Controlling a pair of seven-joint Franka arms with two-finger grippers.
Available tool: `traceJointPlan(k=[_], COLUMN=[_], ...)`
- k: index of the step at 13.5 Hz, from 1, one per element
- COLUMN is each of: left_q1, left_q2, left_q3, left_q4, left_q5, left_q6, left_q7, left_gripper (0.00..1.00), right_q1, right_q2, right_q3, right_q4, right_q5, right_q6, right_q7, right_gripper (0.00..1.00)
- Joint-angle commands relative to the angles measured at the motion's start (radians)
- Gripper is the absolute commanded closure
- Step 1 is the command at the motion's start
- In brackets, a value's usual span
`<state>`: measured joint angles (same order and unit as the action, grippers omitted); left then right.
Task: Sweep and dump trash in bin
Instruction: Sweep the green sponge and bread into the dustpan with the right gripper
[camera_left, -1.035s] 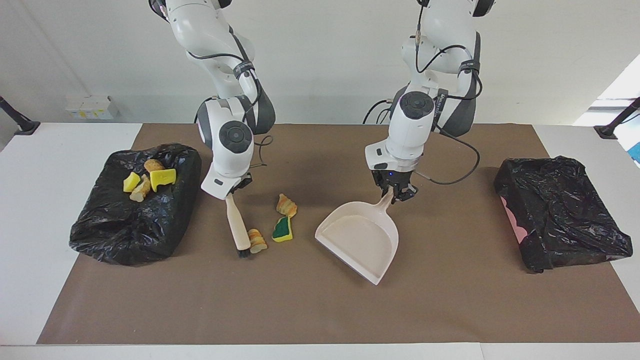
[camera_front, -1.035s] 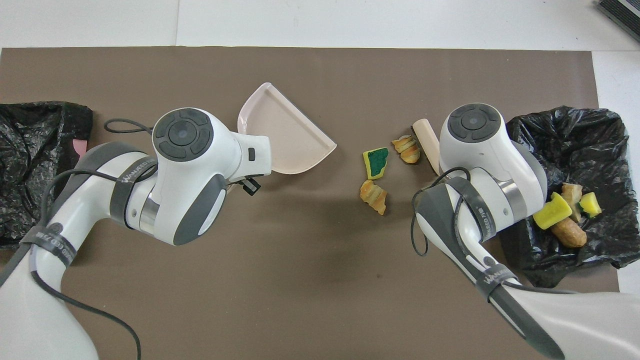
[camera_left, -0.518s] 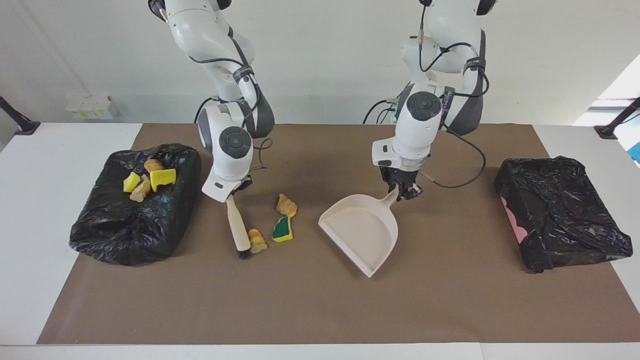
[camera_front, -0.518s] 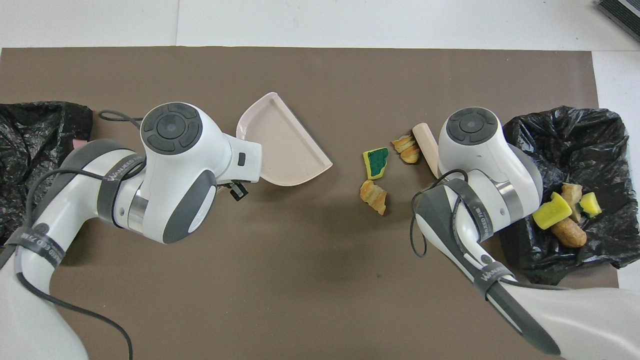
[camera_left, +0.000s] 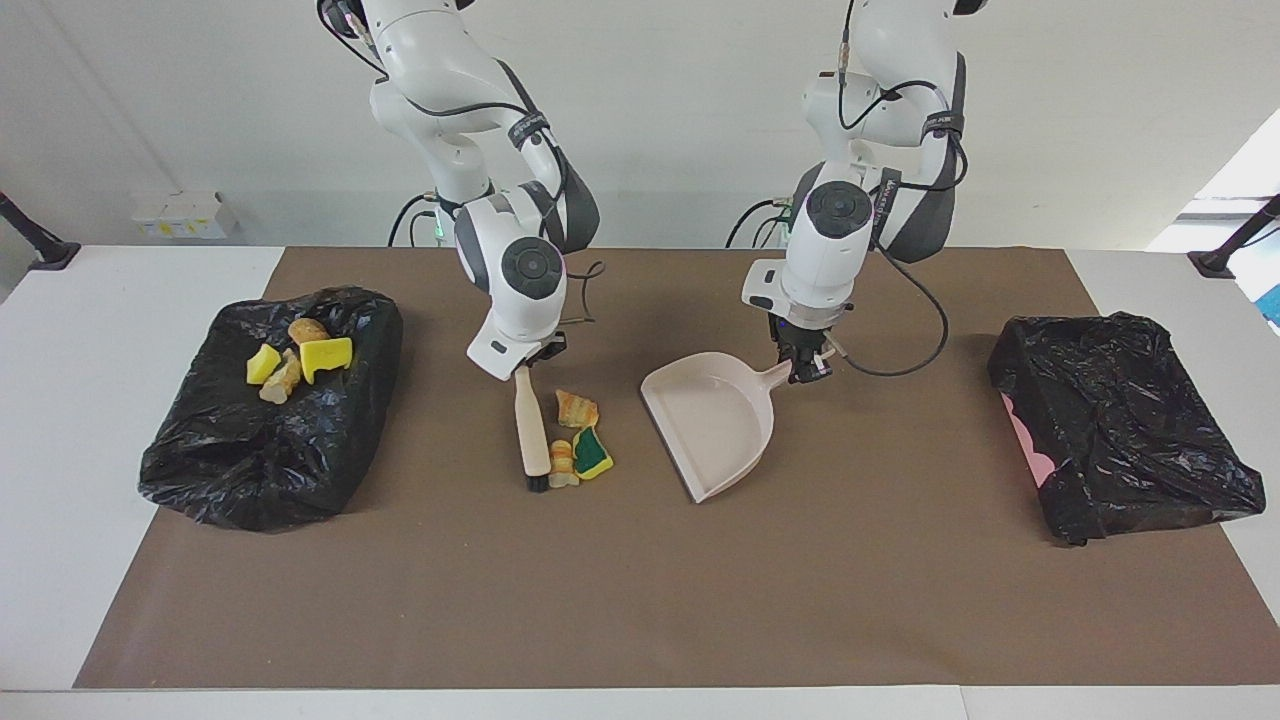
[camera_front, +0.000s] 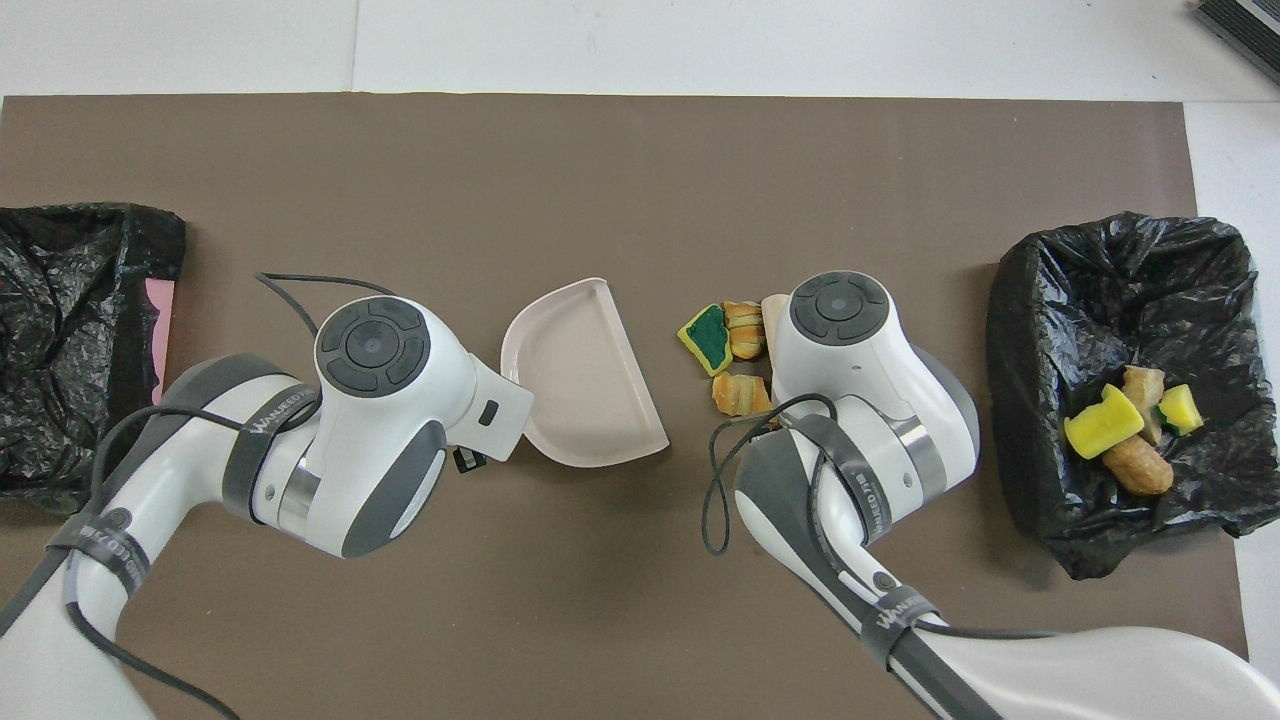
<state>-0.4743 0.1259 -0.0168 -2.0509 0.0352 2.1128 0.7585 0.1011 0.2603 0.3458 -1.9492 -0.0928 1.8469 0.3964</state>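
From my right gripper (camera_left: 524, 362), clamped on the brush (camera_left: 531, 432), the trash (camera_left: 579, 440) lies toward five o'clock in the facing view, between brush and dustpan (camera_left: 712, 426), which my left gripper (camera_left: 802, 368) clamps.

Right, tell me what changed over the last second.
The right pincer swept the brush toward the dustpan, bunching three scraps beside it. The left pincer drew the dustpan nearer the robots and turned it. Both grips, both bags and the four bagged scraps stayed.
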Motion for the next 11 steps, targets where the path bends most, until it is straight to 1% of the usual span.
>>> traceJointPlan(k=[1, 5, 8, 9, 11], left_q1=[-0.012, -0.007, 0.003, 0.009, 0.016], left_q2=[-0.032, -0.035, -0.035, -0.035, -0.035], left_q3=[0.011, 0.011, 0.011, 0.011, 0.011], left_q4=[-0.043, -0.049, -0.052, -0.052, -0.052], left_q5=[0.015, 0.015, 0.015, 0.015, 0.015], left_q6=[0.023, 0.021, 0.026, 0.026, 0.024], left_q7=[0.005, 0.007, 0.013, 0.013, 0.015], left_gripper=[1.00, 1.00, 1.00, 1.00, 1.00], right_q1=[0.060, 0.141, 0.183, 0.187, 0.187], right_q2=[-0.012, -0.010, -0.006, 0.002, 0.007], right_q3=[0.004, 0.005, 0.004, 0.004, 0.004], right_q4=[-0.014, -0.010, -0.001, 0.022, 0.047], right_q5=[0.092, 0.163, 0.312, 0.344, 0.355], right_q6=[0.037, 0.077, 0.159, 0.161, 0.147], right_q7=[0.061, 0.049, 0.000, -0.008, -0.017], right_gripper=[1.00, 1.00, 1.00, 1.00, 1.00])
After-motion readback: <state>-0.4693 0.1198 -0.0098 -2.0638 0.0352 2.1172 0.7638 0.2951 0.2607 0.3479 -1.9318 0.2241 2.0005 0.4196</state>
